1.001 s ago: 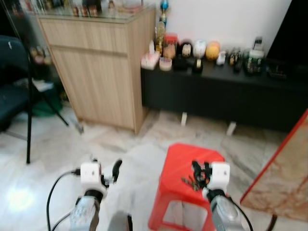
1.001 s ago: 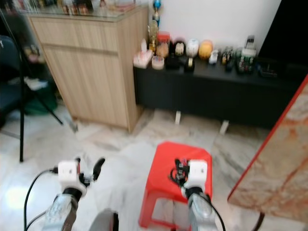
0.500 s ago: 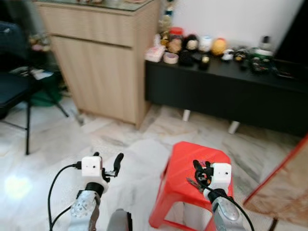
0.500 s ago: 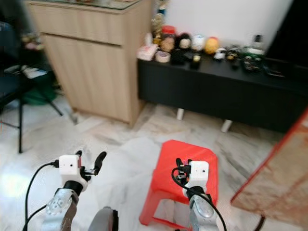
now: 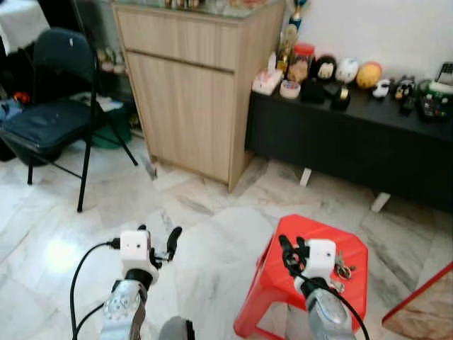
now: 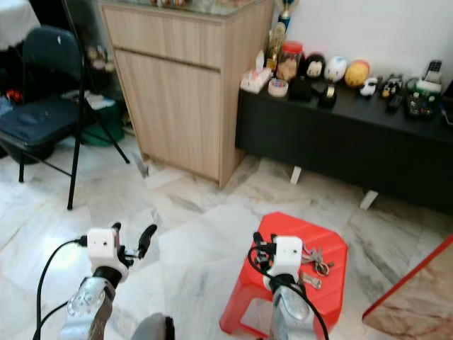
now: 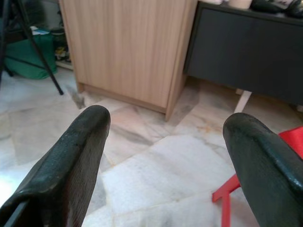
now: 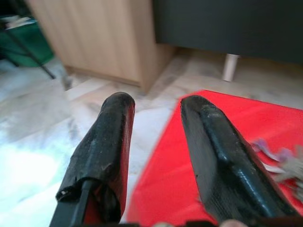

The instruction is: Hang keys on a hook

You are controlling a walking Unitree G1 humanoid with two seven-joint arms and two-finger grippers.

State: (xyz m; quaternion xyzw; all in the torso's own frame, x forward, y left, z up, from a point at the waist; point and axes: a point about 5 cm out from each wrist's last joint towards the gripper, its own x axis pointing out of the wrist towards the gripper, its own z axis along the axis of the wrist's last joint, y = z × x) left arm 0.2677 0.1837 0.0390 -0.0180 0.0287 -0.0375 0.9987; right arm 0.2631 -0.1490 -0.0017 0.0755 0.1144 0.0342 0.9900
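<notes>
On red stool (image 6: 333, 258), keys (image 6: 313, 261) (right-eye view).

A red stool (image 6: 325, 273) bearing silvery keys (image 6: 314, 262) on white, grey-veined marble floor (image 5: 212, 241), before a pale wood-grain cabinet (image 5: 191, 99), black sideboard (image 5: 354, 142) and dark chair (image 5: 49, 120).
</notes>
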